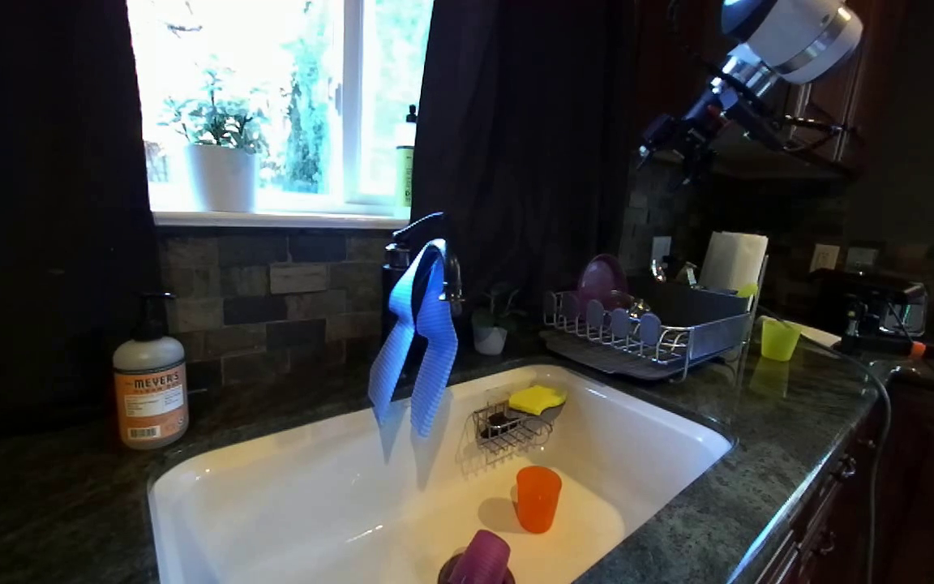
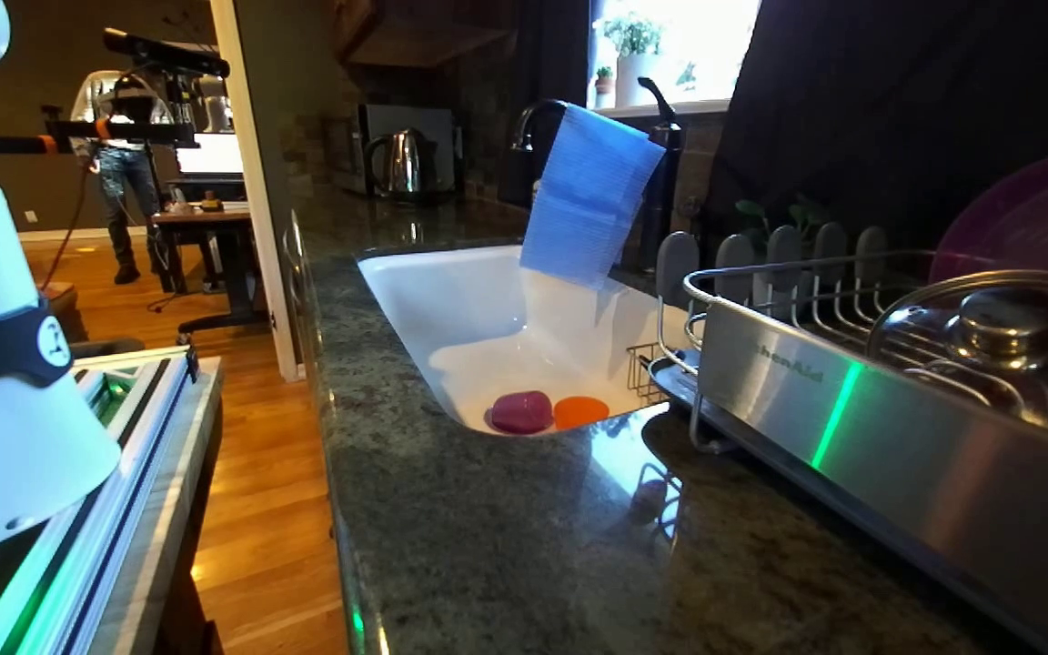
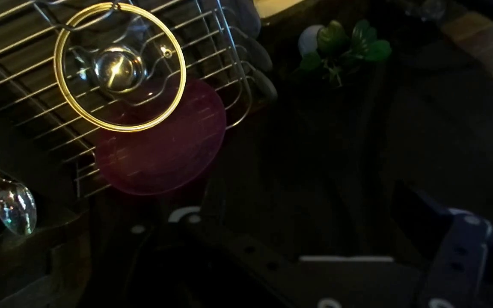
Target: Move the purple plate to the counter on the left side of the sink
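Plate [image 3: 165, 154], round, purple, glossy plastic with a shallow raised rim: one, on edge and tilted, along one edge of a steel-wire dish rack with grey tines [image 2: 788, 396]; not yet lifted.

Gripper [image 1: 666, 168], black: fingers spread apart, nothing between them; raised well above the rack, apart from the plate.

Handling advised: descend on the rim where it shows free of the clear-glass, metal-rimmed lid [image 3: 118, 70], one finger to each face. Square the fingers to the rim before closing, as glossy plastic will probably slide. Draw straight up until the lower edge clears the wires; level it only over the destination, then lower flat.

Lid, notes: in the rack, overlapping the plate in the wrist view; contact cannot be told. Could be dragged or tipped by the lift.

Plant [image 1: 490, 328], small, green, white-potted: beside the rack; an approach from above seems safer.

Faucet [image 2: 667, 173], dark metal, draped with a ribbed blue cloth [image 2: 592, 196]: an obstacle along the likely route; pass above or in front.

Sink [image 1: 264, 487], white, rectangular, round-cornered: to be crossed; holds an orange cup [image 1: 538, 499], upright, and a purple cup, tipped over, not the item wanted.

Bench [image 1: 37, 503], mottled dark grey stone: presumed destination, carrying an orange-labelled pump bottle [image 1: 151, 393] near the sink's corner; leave it room.
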Controlling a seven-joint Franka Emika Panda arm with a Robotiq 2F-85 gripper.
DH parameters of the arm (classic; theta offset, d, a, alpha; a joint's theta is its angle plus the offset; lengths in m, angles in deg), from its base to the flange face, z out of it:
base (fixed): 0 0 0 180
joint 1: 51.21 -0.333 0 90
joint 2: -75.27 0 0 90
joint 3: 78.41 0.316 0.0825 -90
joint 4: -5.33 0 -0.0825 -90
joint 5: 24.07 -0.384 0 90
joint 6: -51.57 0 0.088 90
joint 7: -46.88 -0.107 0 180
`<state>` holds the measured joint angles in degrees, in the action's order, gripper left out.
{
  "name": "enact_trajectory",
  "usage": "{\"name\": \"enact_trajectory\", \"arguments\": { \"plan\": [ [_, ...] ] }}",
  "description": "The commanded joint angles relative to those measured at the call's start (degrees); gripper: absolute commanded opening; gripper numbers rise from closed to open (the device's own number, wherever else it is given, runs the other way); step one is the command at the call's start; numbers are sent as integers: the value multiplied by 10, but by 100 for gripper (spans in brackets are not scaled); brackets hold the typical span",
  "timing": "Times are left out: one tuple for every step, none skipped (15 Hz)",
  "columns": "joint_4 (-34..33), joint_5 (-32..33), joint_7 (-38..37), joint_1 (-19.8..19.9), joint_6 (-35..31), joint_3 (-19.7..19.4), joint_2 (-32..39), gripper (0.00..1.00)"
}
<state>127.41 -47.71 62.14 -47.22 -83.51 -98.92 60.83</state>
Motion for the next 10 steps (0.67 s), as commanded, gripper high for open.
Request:
{"name": "enact_trajectory", "arguments": {
  "plan": [
    [-54, -77, -45, 15, -48, 2, 96, 100],
    [-69, -101, -53, 20, -65, 4, 124, 100],
    [-81, -120, -66, 27, -78, 8, 146, 100],
    [-101, -135, -83, 36, -84, 13, 172, 100],
    [-116, -141, -105, 46, -91, 18, 194, 100],
    [-136, -148, -129, 56, -94, 24, 219, 100],
    [-157, -149, -158, 65, -92, 30, 245, 100],
    [-172, -147, -189, 73, -92, 35, 263, 100],
    [-192, -143, -224, 80, -88, 39, 283, 100],
    [-206, -142, -256, 86, -86, 44, 300, 100]
  ]
}}
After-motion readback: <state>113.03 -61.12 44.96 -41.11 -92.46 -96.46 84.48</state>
